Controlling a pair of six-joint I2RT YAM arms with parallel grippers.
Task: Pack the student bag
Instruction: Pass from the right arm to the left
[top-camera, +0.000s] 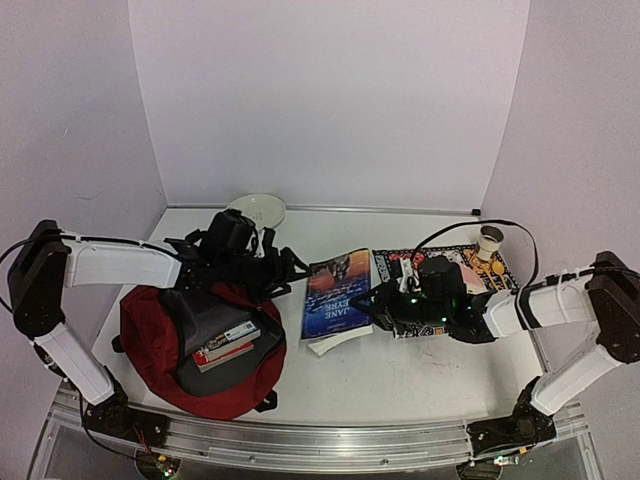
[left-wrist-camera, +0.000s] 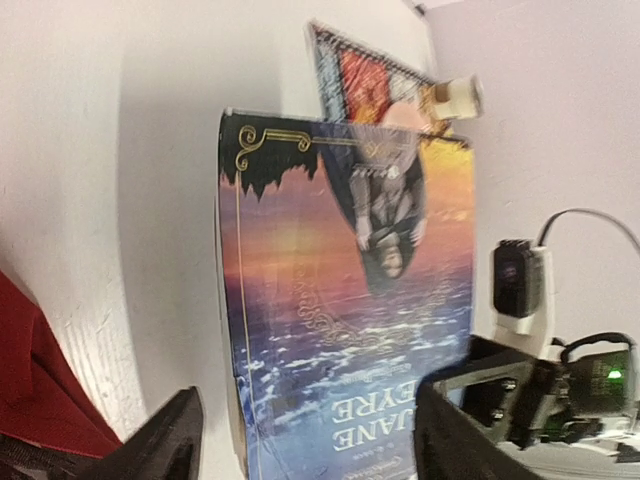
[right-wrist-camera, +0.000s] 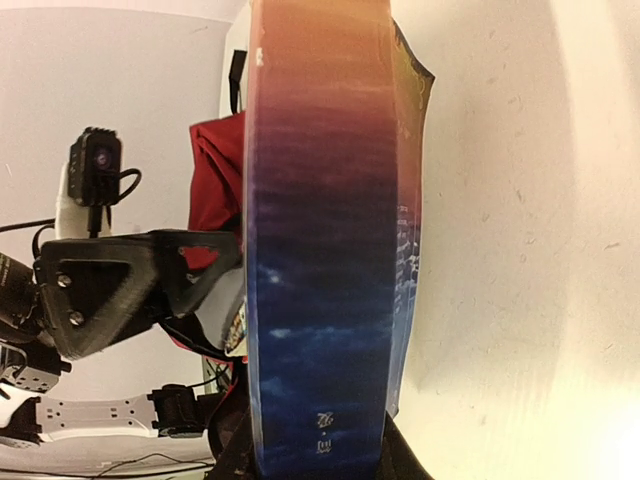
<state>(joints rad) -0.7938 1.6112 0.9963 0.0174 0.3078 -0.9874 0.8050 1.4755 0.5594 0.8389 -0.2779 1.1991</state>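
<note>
The student bag (top-camera: 150, 350) lies open at the near left, dark red with grey lining, and a couple of books (top-camera: 226, 344) rest inside. A blue and orange Jane Eyre paperback (top-camera: 338, 290) sits tilted just right of it. My right gripper (top-camera: 368, 303) is shut on this book's right edge; in the right wrist view the spine (right-wrist-camera: 320, 250) fills the gap between the fingers (right-wrist-camera: 228, 455). My left gripper (top-camera: 287, 268) hovers between the bag's mouth and the book's left side, open. Its fingers (left-wrist-camera: 165, 440) stand wide apart with the cover (left-wrist-camera: 350, 300) beyond them.
A patterned placemat (top-camera: 455, 262) lies under the right arm, with a small cup-like object (top-camera: 490, 240) at its far end. A white plate (top-camera: 258, 210) sits against the back wall. Walls close in on three sides.
</note>
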